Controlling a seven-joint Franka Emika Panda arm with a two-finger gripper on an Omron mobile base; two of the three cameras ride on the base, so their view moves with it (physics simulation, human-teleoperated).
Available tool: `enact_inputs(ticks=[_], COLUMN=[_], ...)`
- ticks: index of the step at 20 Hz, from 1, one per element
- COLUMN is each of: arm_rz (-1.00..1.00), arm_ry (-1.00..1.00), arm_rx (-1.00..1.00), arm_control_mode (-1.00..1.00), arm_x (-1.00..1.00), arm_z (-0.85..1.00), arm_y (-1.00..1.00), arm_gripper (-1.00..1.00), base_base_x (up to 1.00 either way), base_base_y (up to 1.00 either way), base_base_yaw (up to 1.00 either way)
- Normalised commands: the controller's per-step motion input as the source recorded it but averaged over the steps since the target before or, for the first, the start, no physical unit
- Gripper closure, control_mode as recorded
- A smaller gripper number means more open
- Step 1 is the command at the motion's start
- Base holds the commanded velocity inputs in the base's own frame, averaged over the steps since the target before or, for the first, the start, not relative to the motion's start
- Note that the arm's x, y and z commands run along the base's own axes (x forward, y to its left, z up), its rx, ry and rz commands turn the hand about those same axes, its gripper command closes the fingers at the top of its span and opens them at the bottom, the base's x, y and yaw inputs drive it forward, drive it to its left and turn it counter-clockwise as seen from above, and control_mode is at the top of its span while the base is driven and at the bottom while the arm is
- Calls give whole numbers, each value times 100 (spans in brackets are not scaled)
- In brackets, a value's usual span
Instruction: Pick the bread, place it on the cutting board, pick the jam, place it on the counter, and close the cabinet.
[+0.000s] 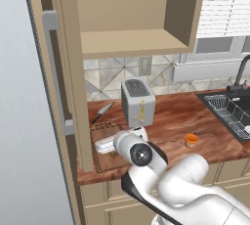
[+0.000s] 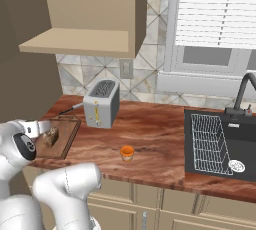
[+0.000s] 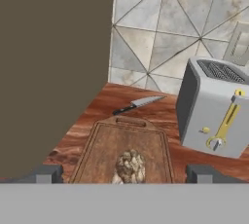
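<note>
The bread [image 3: 130, 166], a dark crusty lump, lies on the near part of the cutting board [image 3: 104, 145]. My gripper [image 3: 125, 175] hangs just over it. Its fingertips [image 3: 46, 174] stand far apart on either side of the bread and touch nothing, so the gripper is open. The right base view has the bread [image 2: 51, 135] on the board [image 2: 67, 134] at the counter's left end. The orange jam [image 1: 191, 140] jar stands upright on the wood counter [image 1: 171, 121], well to the right of the board. The cabinet [image 1: 132, 38] hangs open with its door [image 1: 58, 72] swung out to the left.
A grey toaster [image 1: 138, 101] stands just behind and right of the board. A knife [image 3: 138, 104] lies behind the board near the tiled wall. A black sink [image 2: 220, 144] with a wire rack fills the counter's right end. A fixed side panel walls off the left side.
</note>
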Motion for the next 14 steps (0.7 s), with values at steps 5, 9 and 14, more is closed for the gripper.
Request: enact_inputs(ticks=[5,9,14], arm_rz=[0,0,0], arm_ry=[-9,-9,-10], arm_rx=[0,0,1], arm_control_mode=[-100,-100,-100], arm_x=[-27,-28,-28], arm_z=[25,33,36], arm_y=[0,0,0], arm_gripper=[-100,-100,-100], base_base_x=[0,0,0], base_base_y=[0,0,0], base_base_yaw=[0,0,0])
